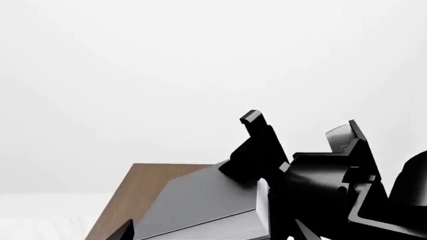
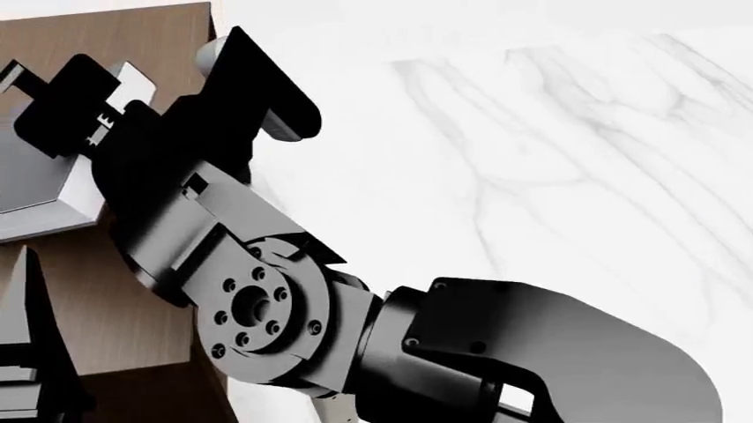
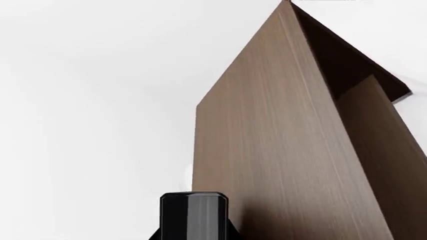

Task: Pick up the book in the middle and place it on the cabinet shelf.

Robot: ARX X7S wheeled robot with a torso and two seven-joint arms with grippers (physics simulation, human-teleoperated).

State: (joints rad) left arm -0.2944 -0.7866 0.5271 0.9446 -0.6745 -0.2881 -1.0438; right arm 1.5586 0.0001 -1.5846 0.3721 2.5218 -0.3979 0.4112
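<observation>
Black and close against the left wrist view, my right gripper (image 1: 293, 150) is clamping its fingers (image 1: 257, 127) on a corner of the book (image 1: 200, 205), one finger lying on the grey cover. From the head view I am seeing the same hold: the right gripper (image 2: 83, 106) is biting the book (image 2: 30, 181) over the cabinet shelf (image 2: 141, 35).

Judging by this, I am well along: the pick-up is done and the book is sitting over the wood top, but I cannot tell whether it is resting flat or hanging just above. Lowering and letting go are left.

Cover up, white page edges toward me, the book is lying roughly flat; its long axis I cannot tell.

My right gripper (image 3: 193, 217) is over the cabinet's top; whether its fingers are wide or narrow I cannot tell.
</observation>
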